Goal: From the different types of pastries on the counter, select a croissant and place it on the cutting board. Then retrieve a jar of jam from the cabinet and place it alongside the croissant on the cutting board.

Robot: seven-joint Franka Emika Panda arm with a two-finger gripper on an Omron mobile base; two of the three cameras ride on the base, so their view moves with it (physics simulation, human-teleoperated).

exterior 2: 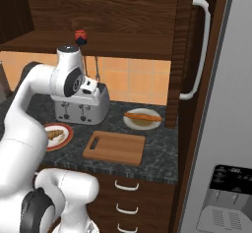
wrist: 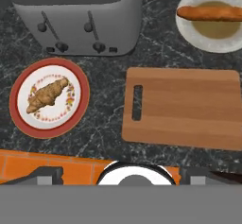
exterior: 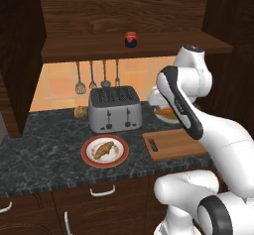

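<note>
The arm is up high over the counter [wrist: 104,138], hand looking straight down, and nothing has been picked up yet. The croissant [wrist: 47,94] lies on its red-rimmed plate [wrist: 19,124], just in front of the four-slot toaster [wrist: 80,24] and off to one side of the cutting board [wrist: 189,107]. The board is bare, slot handle turned toward the plate, a short carry away. That layout makes sense: pastry and landing spot sit side by side, so one lift and a small sideways move should do it.

Beyond the board, the long orange-brown pastry [wrist: 210,13] rests across a pale plate [wrist: 186,22]: the decoy, well apart from the croissant. A small brown bun [exterior: 80,111] tucks in beside the toaster against the wall.

The gripper [wrist: 120,176] hangs with its finger tips [wrist: 45,176] spread far apart and empty, though they sit at the very edge of the hand view, so I read that with some caution.

Up on the open cabinet shelf [exterior: 74,50], the red-lidded jam jar [exterior: 131,39] waits at the front edge, easy to reach later. First job, I'd say: descend on the croissant.
</note>
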